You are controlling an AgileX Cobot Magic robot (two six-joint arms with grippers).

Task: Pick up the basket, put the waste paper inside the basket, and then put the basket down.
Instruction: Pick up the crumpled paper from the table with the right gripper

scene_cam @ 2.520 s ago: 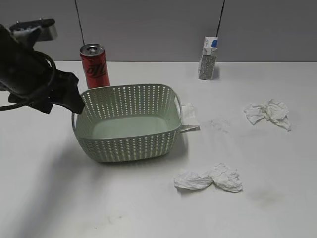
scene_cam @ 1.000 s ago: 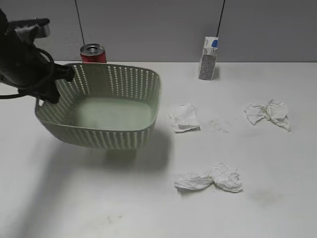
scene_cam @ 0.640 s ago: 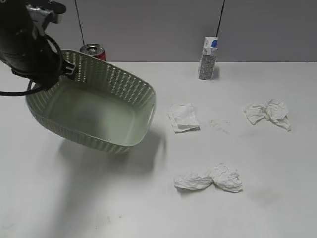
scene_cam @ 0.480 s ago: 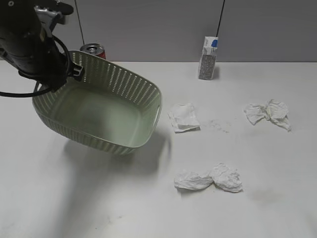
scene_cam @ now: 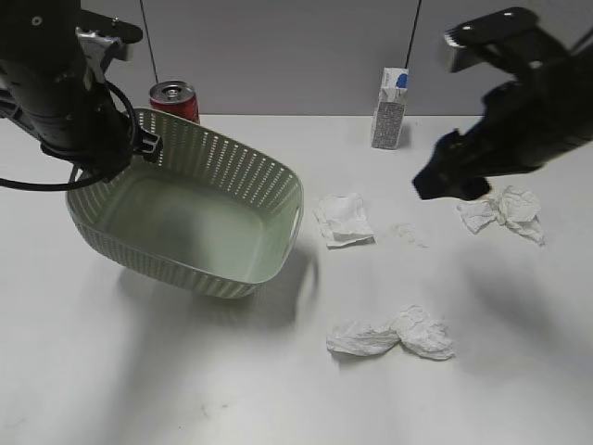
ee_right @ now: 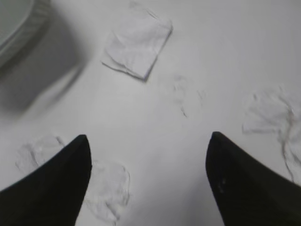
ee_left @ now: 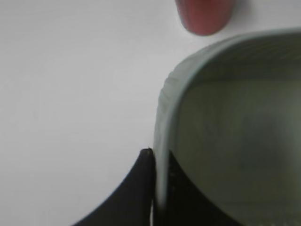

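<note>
The sage-green basket [scene_cam: 190, 218] hangs tilted above the table at the left, its open side facing me. My left gripper [scene_cam: 134, 148] is shut on its back left rim; the left wrist view shows the rim [ee_left: 162, 141] pinched between the black fingers [ee_left: 141, 188]. Three pieces of waste paper lie on the table: a flat squarish one [scene_cam: 345, 219] right of the basket, a wad [scene_cam: 392, 336] at the front, a wad [scene_cam: 505, 211] at the right. My right gripper [scene_cam: 445, 181] is open and empty, above the table between them. The right wrist view shows the flat piece [ee_right: 137, 44] ahead.
A red can [scene_cam: 174, 98] stands behind the basket; it also shows in the left wrist view [ee_left: 204, 16]. A white-and-blue carton [scene_cam: 389, 109] stands at the back of the white table [scene_cam: 232, 371]. A grey wall closes off the far edge.
The left gripper has lifted the basket off the table and tilted it, then carried it slightly right. The right arm has come into view from the right.
</note>
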